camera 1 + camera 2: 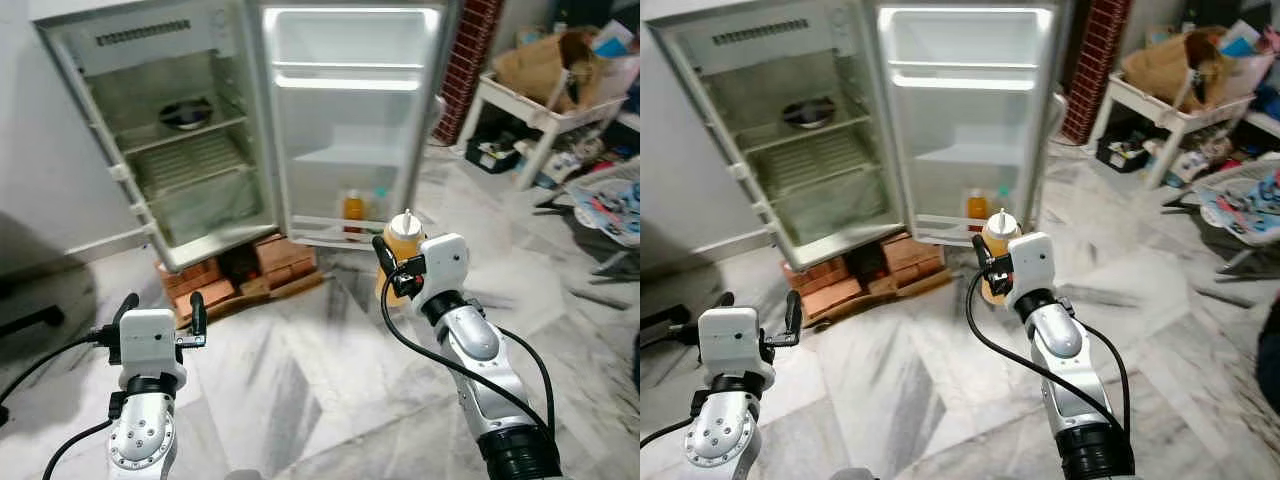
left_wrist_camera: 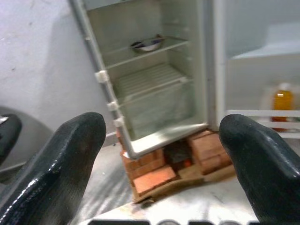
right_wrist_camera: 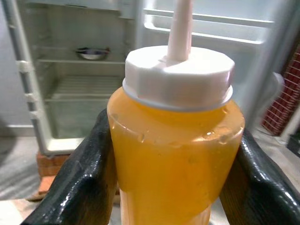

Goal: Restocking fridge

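Squeeze bottle (image 3: 176, 154): clamped in our right claw (image 1: 395, 262).
Left claw (image 1: 160, 310): fingers apart, holding nothing.
Fridge (image 1: 200, 130): ahead of the right claw; we should keep the bottle upright.

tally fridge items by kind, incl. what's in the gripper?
Squeeze bottle, yellow sauce, held in right gripper: 1
Bottles on bottom door shelf (orange one, pale one): 2
Metal bowl on fridge shelf: 1
Total: 4

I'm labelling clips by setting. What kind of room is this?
Probably a lived-in home, perhaps a utility or storage corner: an open fridge propped on bricks, a marble floor, and a white table heaped with clutter.
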You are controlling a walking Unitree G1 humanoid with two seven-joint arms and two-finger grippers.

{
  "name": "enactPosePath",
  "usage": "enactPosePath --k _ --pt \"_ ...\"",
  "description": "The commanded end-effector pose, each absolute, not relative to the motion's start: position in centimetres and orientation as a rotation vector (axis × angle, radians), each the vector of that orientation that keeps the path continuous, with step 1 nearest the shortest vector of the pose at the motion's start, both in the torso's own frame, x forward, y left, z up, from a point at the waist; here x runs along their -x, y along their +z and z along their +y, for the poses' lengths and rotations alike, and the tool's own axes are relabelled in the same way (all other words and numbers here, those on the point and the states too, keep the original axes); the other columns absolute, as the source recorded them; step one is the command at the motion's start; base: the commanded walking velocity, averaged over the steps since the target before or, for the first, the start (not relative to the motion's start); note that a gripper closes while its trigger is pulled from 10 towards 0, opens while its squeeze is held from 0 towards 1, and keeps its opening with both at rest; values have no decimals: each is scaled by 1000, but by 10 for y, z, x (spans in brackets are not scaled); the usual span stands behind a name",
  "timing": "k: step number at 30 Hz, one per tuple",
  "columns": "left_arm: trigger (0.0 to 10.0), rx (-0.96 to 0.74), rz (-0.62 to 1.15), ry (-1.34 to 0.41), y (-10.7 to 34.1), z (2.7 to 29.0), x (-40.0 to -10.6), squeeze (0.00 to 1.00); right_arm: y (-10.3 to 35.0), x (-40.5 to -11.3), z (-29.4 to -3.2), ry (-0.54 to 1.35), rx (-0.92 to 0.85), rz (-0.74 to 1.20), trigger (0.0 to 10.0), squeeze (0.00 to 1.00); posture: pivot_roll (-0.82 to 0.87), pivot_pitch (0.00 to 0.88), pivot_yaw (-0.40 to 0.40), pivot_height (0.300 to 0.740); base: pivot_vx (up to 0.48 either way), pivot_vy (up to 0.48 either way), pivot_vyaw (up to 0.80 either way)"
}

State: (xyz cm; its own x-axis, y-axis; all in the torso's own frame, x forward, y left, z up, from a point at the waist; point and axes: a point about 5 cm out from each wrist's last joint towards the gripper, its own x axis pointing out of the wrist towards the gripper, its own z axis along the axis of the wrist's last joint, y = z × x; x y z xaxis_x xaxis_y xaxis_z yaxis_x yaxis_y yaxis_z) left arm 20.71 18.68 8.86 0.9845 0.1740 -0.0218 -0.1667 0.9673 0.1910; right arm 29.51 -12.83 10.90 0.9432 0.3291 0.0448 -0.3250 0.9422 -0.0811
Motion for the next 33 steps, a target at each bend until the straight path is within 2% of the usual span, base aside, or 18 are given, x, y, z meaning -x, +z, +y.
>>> enactPosePath --k 1,28,33 --pt "10000 -211 48 170 88 191 -206 0 115 -296 -120 350 61 -88 10000 0 1 64 -2 740 472 0 0" --pt "10000 -258 77 187 84 189 -211 0 116 -296 -117 376 68 -89 10000 0 -5 82 -3 740 475 0 0" --pt "10000 -260 79 191 83 188 -211 0 116 -295 -116 385 58 -91 10000 0 -5 82 -2 740 369 -299 0"
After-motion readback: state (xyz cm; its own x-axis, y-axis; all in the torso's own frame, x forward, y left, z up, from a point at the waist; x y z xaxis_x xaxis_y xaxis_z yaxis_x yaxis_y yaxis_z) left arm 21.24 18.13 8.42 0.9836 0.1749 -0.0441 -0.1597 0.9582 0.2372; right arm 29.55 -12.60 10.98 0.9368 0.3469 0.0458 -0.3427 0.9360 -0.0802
